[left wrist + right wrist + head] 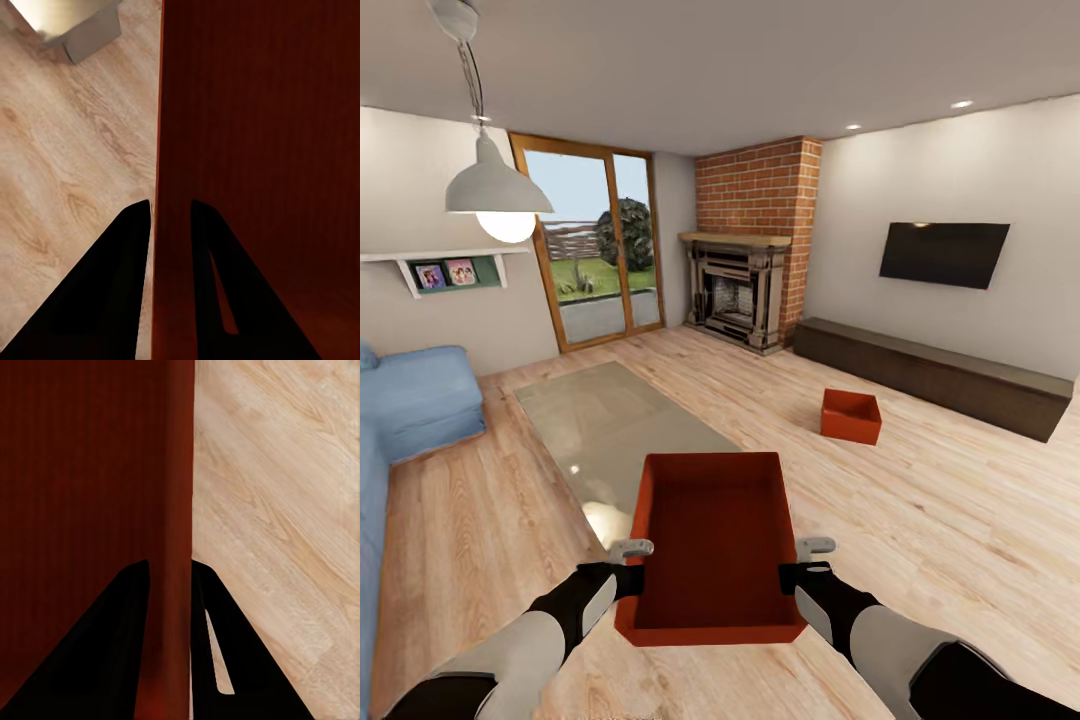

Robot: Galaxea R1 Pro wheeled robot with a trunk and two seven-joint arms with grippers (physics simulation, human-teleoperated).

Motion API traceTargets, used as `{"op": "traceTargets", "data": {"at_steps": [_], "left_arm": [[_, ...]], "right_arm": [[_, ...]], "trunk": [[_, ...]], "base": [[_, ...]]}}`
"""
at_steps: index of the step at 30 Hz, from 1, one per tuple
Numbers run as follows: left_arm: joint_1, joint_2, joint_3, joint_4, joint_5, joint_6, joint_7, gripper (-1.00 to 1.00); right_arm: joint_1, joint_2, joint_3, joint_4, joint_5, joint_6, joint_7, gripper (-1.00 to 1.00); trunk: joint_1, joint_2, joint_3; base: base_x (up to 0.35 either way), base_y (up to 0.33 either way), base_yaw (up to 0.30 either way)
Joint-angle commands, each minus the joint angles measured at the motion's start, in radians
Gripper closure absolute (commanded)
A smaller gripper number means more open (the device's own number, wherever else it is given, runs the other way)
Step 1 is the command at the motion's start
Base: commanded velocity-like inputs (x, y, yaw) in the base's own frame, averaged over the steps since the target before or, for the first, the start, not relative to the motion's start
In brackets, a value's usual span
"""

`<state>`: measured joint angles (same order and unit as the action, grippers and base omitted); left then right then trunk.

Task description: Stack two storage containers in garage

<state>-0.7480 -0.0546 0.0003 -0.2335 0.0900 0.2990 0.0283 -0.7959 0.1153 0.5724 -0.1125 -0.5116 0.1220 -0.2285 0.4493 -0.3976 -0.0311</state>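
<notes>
Your fingers [139, 225] on the left gripper [632, 549] straddle the held storage container's [712, 545] left wall, closed on it; the right gripper [815, 546] clamps the opposite wall likewise [169, 585]; this two-sided grip keeps the bin level above the wood floor [920, 500]; its long axis points away from you, opening upward; the second storage container [851, 415] rests on the floor ahead, beside the glass table [610, 420].

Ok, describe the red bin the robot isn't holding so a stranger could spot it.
Start at the brick fireplace and the long dark bench under the wall TV. On the wood floor before that bench sits a small red open-top bin, alone, untouched by either arm.
</notes>
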Motion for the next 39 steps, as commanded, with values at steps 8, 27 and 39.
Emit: {"op": "traceTargets", "data": {"at_steps": [8,27,39], "left_arm": [[-0.001,-0.001,0.004,-0.001,-0.022,0.006,0.009,1.0],[-0.001,-0.001,0.003,-0.003,-0.022,0.006,0.01,1.0],[-0.001,-0.001,0.003,-0.003,-0.022,0.006,0.009,1.0]], "right_arm": [[0.0,0.006,0.026,-0.004,-0.008,0.007,-0.006,1.0],[0.0,0.006,0.026,-0.004,-0.008,0.007,-0.006,1.0],[0.0,0.006,0.027,-0.004,-0.008,0.01,-0.004,1.0]], "trunk": [[0.001,-0.002,0.001],[0.001,-0.002,0.009],[0.001,-0.002,0.013]], "base": [[0.0,0.0,0.3],[0.0,0.0,0.3],[0.0,0.0,0.195]]}}
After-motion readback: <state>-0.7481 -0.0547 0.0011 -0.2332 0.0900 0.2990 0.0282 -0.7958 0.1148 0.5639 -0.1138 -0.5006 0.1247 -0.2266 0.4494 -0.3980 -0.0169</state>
